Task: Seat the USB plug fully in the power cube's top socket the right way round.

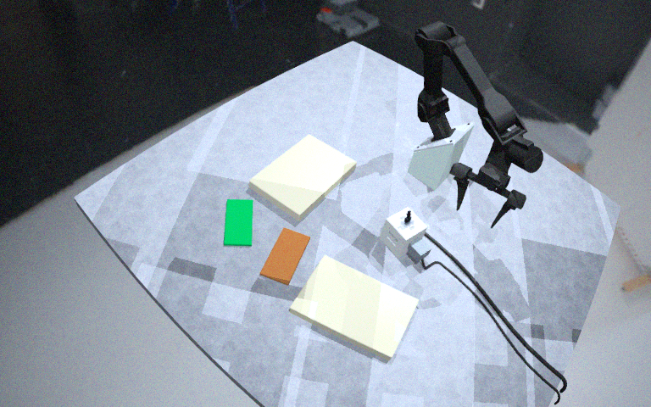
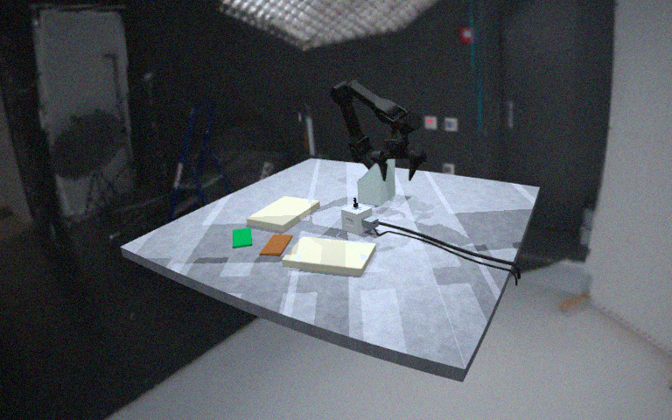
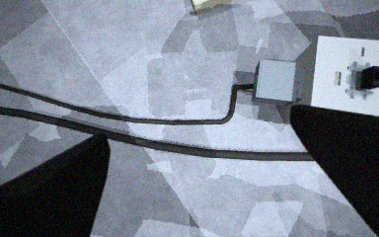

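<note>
The white power cube (image 1: pixel 398 240) (image 2: pixel 349 222) (image 3: pixel 336 59) stands on the table. The small black USB plug (image 1: pixel 408 217) (image 2: pixel 355 203) (image 3: pixel 370 77) stands upright out of its top face. How deep it sits and which way round it is cannot be told. My gripper (image 1: pixel 475 218) (image 2: pixel 397 178) (image 3: pixel 200 127) is open and empty, above the table and to the right of the cube in the top and exterior views. In the wrist view the plug is at the right edge, outside the space between the fingers, and the right fingertip is near the cube's lower edge.
A grey block plug (image 1: pixel 419 249) (image 2: pixel 369 222) (image 3: pixel 275 80) is on the cube's side. Two black cables (image 1: pixel 480 290) (image 2: pixel 436 241) (image 3: pixel 207 152) run to the table edge. A pale green angled block (image 1: pixel 431 165) (image 2: pixel 376 188) stands behind. Two cream slabs (image 1: pixel 302 175) (image 1: pixel 357 307), a green tile (image 1: pixel 238 222) and an orange tile (image 1: pixel 285 255) lie left.
</note>
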